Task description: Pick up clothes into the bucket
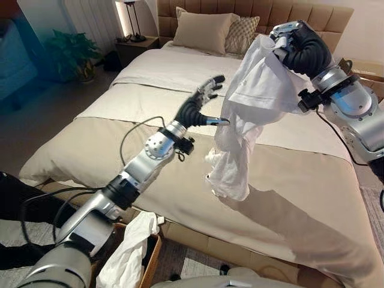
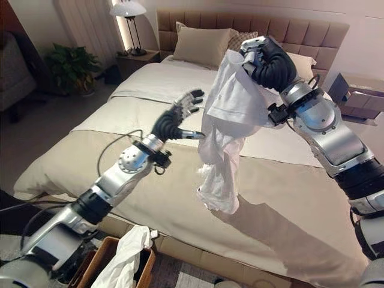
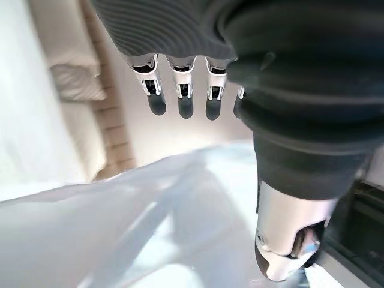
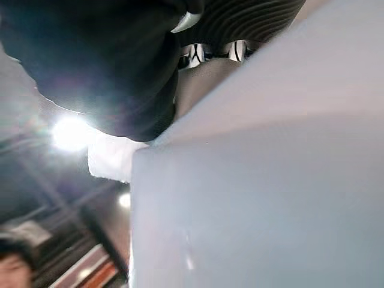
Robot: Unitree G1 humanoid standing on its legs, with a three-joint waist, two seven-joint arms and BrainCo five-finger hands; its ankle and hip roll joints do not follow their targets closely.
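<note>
A white shirt (image 1: 252,102) hangs in the air above the bed, its lower end dangling just over the cover. My right hand (image 1: 297,45) is raised high and shut on the shirt's top; in the right wrist view the white shirt (image 4: 270,180) lies right against the hand. My left hand (image 1: 198,105) is open beside the hanging shirt, fingers straight (image 3: 183,96) and thumb tip touching the cloth's left edge. A brown basket (image 2: 99,261) stands on the floor at the bed's foot, with another white garment (image 2: 123,258) draped over its rim.
The wide bed (image 1: 288,198) with a beige cover spans the scene, pillows (image 1: 204,30) at its headboard. A nightstand (image 1: 137,48) with a lamp (image 2: 128,9) and a potted plant (image 1: 72,54) stand far left. Another nightstand (image 2: 357,93) is far right.
</note>
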